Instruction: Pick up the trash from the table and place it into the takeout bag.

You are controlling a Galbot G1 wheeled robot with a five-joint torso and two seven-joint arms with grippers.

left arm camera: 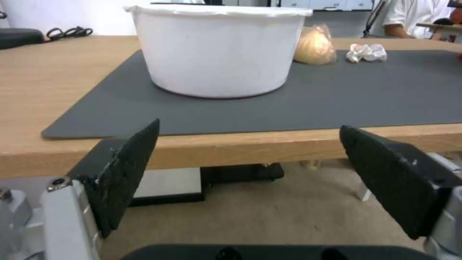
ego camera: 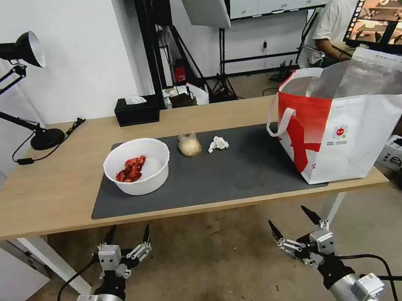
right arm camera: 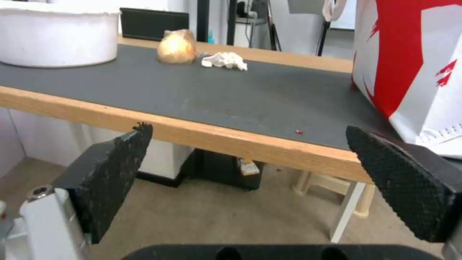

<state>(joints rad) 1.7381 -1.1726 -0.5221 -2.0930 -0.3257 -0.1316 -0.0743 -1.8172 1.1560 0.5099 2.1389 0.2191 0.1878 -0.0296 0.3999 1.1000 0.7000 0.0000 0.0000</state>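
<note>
On the dark grey mat [ego camera: 243, 174] of the light-wood table [ego camera: 44, 189] stands a white round bowl [ego camera: 137, 165] [left arm camera: 216, 47] [right arm camera: 57, 36] holding red shells [ego camera: 131, 169]. Right of it sit a small clear bag with a beige lump [ego camera: 189, 145] [left arm camera: 314, 45] [right arm camera: 177, 47] and a crumpled white tissue [ego camera: 218, 144] [left arm camera: 367, 52] [right arm camera: 225, 60]. The takeout bag [ego camera: 349, 122] [right arm camera: 414, 61], white with a red panel and foil lining, stands open at the table's right end. My left gripper [ego camera: 128, 233] [left arm camera: 250, 180] and right gripper [ego camera: 290, 220] [right arm camera: 250, 184] are open in front of the table's front edge, holding nothing.
A black desk lamp [ego camera: 22, 89] and a black tissue box [ego camera: 136, 110] stand along the table's far side. White table legs [ego camera: 53, 264] flank the carpeted floor under my arms. A person sits at a monitor [ego camera: 384, 11] behind the bag.
</note>
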